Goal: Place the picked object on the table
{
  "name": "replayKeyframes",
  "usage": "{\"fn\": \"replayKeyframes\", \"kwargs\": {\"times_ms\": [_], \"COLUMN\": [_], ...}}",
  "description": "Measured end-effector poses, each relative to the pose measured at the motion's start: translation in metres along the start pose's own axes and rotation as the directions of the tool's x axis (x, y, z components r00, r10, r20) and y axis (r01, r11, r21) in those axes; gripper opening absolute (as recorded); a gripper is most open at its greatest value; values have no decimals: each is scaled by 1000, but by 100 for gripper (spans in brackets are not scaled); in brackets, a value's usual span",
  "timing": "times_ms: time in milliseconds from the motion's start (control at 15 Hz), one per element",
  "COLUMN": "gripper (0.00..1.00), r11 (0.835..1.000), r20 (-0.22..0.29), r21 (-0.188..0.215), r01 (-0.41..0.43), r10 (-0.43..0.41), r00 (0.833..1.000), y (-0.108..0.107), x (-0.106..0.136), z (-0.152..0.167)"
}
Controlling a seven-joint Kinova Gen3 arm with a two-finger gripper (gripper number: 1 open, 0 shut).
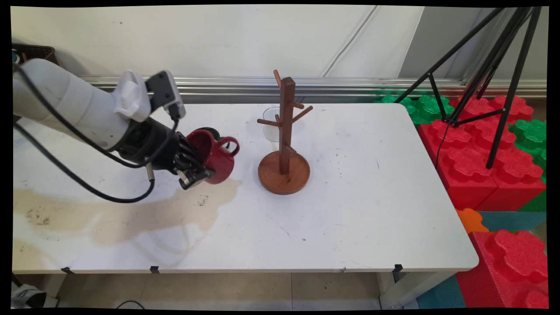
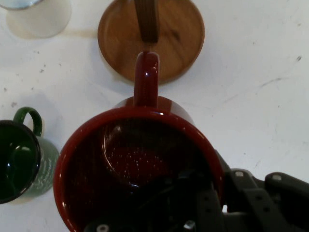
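My gripper (image 1: 197,169) is shut on the rim wall of a dark red mug (image 1: 216,154), with one finger inside the cup and the other outside. The mug is tilted, its mouth facing the hand and its handle (image 1: 232,145) pointing at a wooden mug tree (image 1: 286,127). In the hand view the red mug (image 2: 140,159) fills the lower half around the gripper (image 2: 215,195), and its handle reaches towards the tree's round base (image 2: 178,34). A dark green mug (image 2: 21,159) stands on the table to the left; in the main view only the green mug's rim (image 1: 213,130) shows behind the red one.
A clear glass cup (image 1: 271,124) stands just behind the tree, and the glass (image 2: 36,17) shows at the hand view's top left. My arm's brownish shadow (image 1: 131,214) spreads over the table's left front. A black tripod (image 1: 494,65) and red and green foam blocks (image 1: 481,162) stand to the table's right.
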Motion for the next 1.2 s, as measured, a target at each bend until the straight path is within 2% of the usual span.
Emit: {"fn": "replayKeyframes", "kwargs": {"times_ms": [400,800,1200], "gripper": [0,0,0], "r11": [1000,1000,1000], "r20": [93,195,248], "r21": [-14,-27,-19], "r01": [2,14,17], "r10": [-1,-8,-12], "r00": [996,981,969], "y": [-13,-22,-27], "x": [1,-5,-9], "z": [34,62,78]}}
